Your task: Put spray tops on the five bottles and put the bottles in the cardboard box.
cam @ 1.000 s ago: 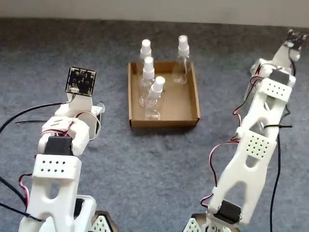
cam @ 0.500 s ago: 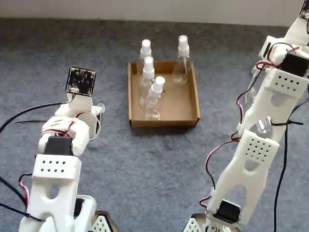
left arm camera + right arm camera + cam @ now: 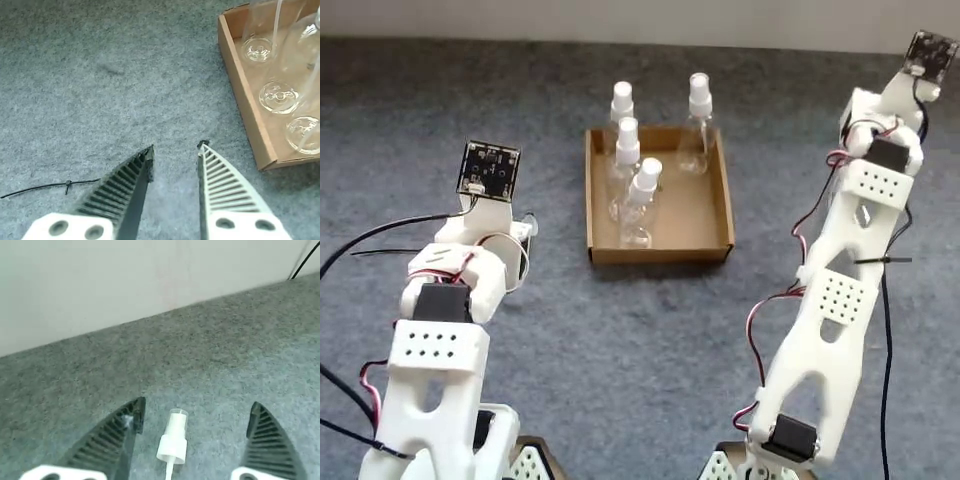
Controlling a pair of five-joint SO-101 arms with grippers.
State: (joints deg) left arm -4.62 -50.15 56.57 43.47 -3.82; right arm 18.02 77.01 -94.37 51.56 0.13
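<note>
**Right arm settles back over the last spray top**

Nearest the robot, the left gripper [image 3: 175, 147] hangs low over the grey carpet [image 3: 620, 350]. Its fingers are spread with nothing between them. It sits just beside the near left corner of the cardboard box [image 3: 660, 256] and has not stirred in the last second.

Inside the box, four bottles [image 3: 628, 160] stand upright, each with a white spray head on. None of them has shifted.

The change is farther off, on the right arm [image 3: 850, 290]. Half a second ago it had swung out toward the far right edge of the table, and it has now come partway back.

The right gripper [image 3: 196, 407] has its fingers spread wide and holds nothing. They sit either side of a white spray top [image 3: 172, 440] with a thin tube below it. The top is on the carpet close to the pale wall [image 3: 125, 280], well apart from the box. From this angle it is hard to tell whether it lies loose or already sits on the fifth bottle.

Four of the five bottles look finished. The back-and-forth reads as the right arm lining up on the last piece, with the grab not yet made.
</note>
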